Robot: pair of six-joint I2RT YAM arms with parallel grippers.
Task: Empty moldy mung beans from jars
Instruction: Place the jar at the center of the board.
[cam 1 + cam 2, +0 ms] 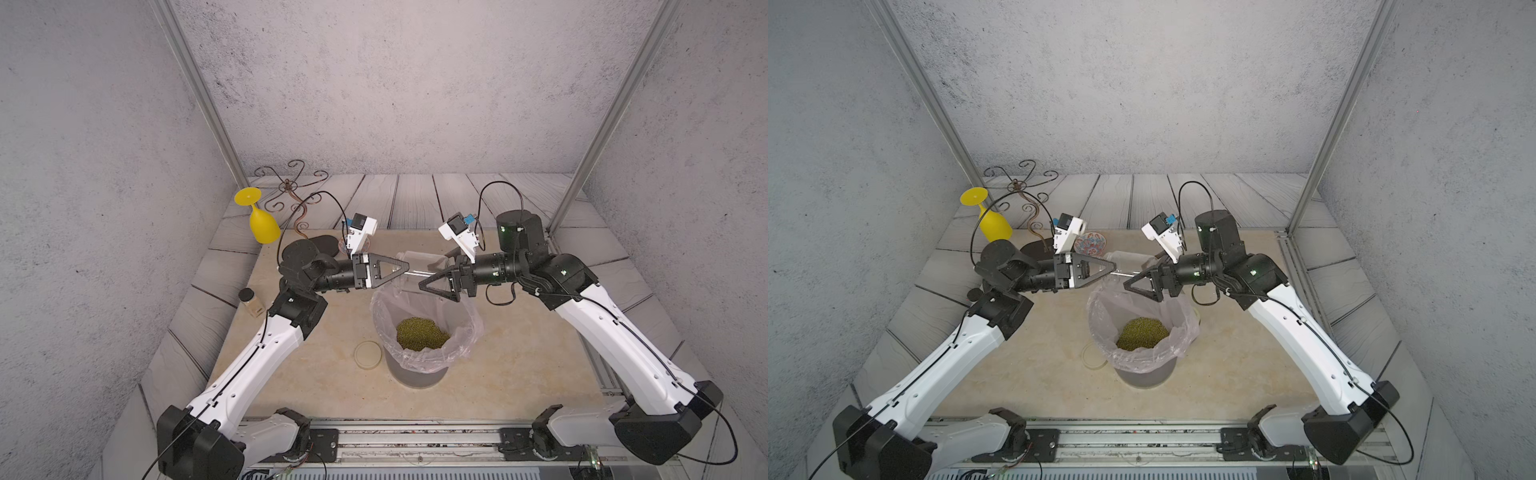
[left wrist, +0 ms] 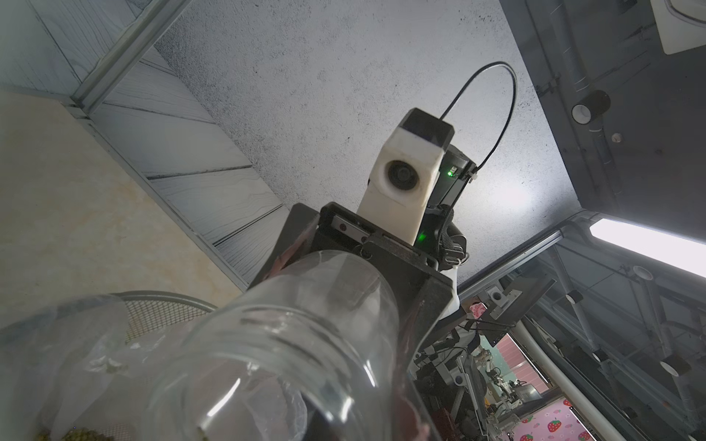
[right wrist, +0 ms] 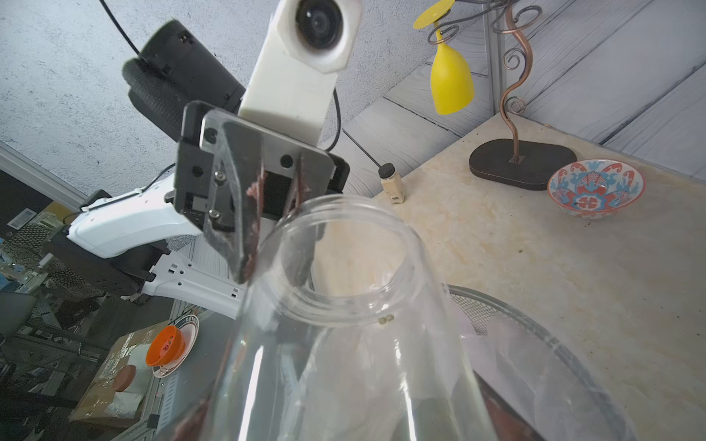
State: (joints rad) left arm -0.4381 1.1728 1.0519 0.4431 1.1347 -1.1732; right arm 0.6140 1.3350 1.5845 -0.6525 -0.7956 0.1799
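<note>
The jar (image 1: pixel 419 266) lies on its side just above the far rim of the bin (image 1: pixel 415 376), the right gripper (image 1: pixel 434 270) clasping its body, the left gripper (image 1: pixel 405 266) pinching its rim. Smooth glass may slip from that thin pinch if the right lets go, and fall. It looks clear, nearly empty, two grains (image 3: pixel 386 319) at the neck; mung beans (image 1: pixel 422 334) heap inside the bin.

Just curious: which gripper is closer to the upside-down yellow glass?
Left. The left gripper meets the jar from the side of the yellow glass; the right gripper holds the jar from the opposite side, farther from the glass.
</note>
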